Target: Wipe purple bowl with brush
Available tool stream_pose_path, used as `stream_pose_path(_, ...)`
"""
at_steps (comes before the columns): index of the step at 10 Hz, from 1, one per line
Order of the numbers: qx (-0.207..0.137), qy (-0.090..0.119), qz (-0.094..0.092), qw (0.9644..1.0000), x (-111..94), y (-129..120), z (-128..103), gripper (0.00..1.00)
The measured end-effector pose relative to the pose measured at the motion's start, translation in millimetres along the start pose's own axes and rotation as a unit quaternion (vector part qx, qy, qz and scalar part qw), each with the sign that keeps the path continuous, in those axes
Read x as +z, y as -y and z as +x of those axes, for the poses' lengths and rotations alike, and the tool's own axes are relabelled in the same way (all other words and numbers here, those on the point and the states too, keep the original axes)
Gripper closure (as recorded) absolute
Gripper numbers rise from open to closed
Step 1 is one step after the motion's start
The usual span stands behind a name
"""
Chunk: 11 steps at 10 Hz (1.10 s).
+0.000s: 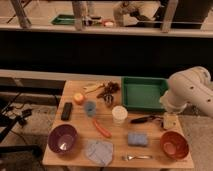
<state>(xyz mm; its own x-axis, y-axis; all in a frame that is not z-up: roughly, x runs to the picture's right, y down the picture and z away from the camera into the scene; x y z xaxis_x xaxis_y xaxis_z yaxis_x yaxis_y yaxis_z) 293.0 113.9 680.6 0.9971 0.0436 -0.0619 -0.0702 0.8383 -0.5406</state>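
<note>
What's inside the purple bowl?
Only a shine shows inside the purple bowl; its near wall is hidden by the rim. The brush lies apart, the claw well above its end.

Prob. a robotics lab/test space: wooden desk [77,119] w/ staged dishes, green tray [145,95], metal-framed glazing [77,15] behind. Robot's gripper [170,121] hung over desk's right side.

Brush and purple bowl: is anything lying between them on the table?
Yes. A white cup and a red sausage-shaped thing lie roughly between the brush and the purple bowl. The gripper is well above the brush's right end, with nothing visible between them.
</note>
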Motion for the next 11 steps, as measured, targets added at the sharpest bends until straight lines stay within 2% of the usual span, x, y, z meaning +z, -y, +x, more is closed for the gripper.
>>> stream_pose_path(5, 0.007, -0.001, 0.000, 1.0000, 4, 1, 4, 0.20)
stream_pose_path(11, 0.022, 0.037, -0.026, 0.9987, 31, 14, 6, 0.20)
